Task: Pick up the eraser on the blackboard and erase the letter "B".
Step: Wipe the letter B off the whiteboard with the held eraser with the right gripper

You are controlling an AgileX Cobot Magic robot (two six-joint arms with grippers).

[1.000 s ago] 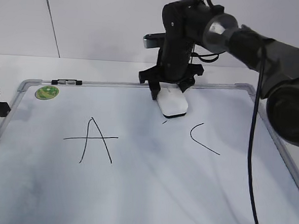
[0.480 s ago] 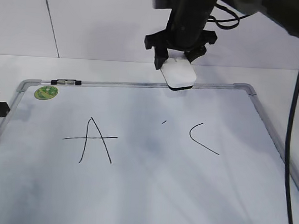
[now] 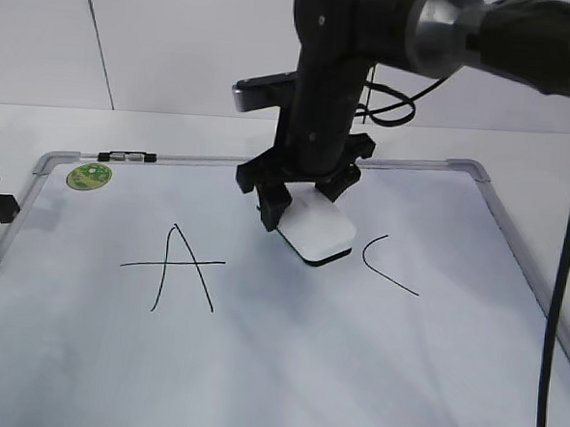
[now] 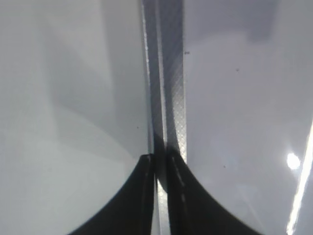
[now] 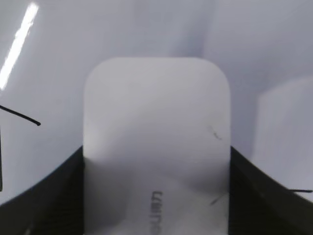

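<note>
The right tool [image 3: 303,203] is clamped on the eraser [image 3: 314,233], its two fingers pressing the white block's long sides, as the right wrist view confirms, where the eraser [image 5: 156,147] fills the gap between the dark fingers. In the exterior view the eraser sits low over the whiteboard [image 3: 256,367], between the "A" [image 3: 175,267] on the left and the "C" [image 3: 386,264] on the right, exactly the spot where the letter "B" belongs. No stroke of the B shows around the eraser now; anything left of it would be hidden underneath, so I cannot tell whether a trace remains. The eraser's long axis runs from far-left to near-right, tilted so its near end dips towards the board; whether the dark felt is actually touching cannot be told for certain. The relation that matters is that the eraser lies right over the B's place, much nearer the C than the A, so any wipe should, in my judgement, be short and run near-far, not sideways into the C. The left tool [image 4: 160,196] is well away at the board's left frame, fingers together on the thin metal frame strip [image 4: 168,98], seemingly steadying the board on the surface [image 3: 39,126].
</note>
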